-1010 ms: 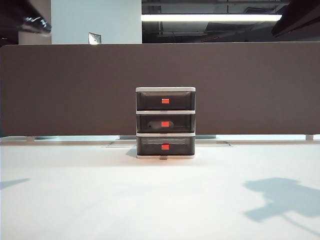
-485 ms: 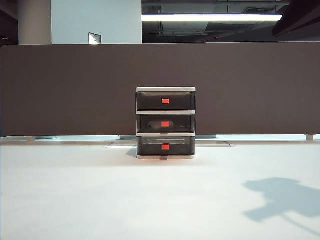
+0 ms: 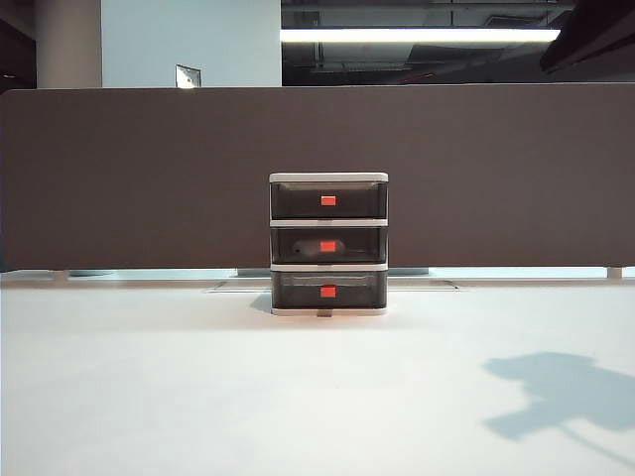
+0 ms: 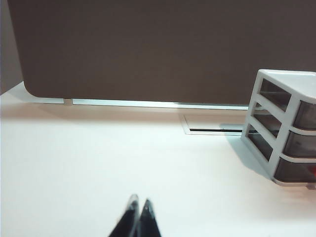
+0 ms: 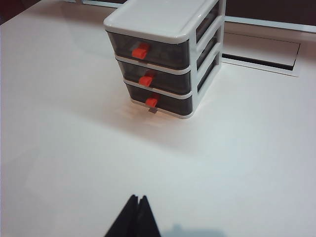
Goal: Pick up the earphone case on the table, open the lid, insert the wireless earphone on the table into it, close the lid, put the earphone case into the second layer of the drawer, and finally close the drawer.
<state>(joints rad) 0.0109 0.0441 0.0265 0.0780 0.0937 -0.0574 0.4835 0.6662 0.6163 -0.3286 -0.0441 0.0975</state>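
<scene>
**Case stowed, all drawers shut**

On the table point(image 3: 149, 397), the drawer point(image 3: 328, 244) stands centre frame, all tiers pushed in. The second layer of the drawer point(image 3: 328, 245) holds a pale shape, seemingly the earphone case point(image 3: 316, 248). The left gripper point(image 4: 137, 210) and right gripper point(image 5: 137, 205) hover pinched closed, empty.

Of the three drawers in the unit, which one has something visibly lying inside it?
The middle drawer: a pale rounded shape shows through its smoky front beside the red tab. The top drawer and bottom drawer show nothing inside. All three are shut.
</scene>
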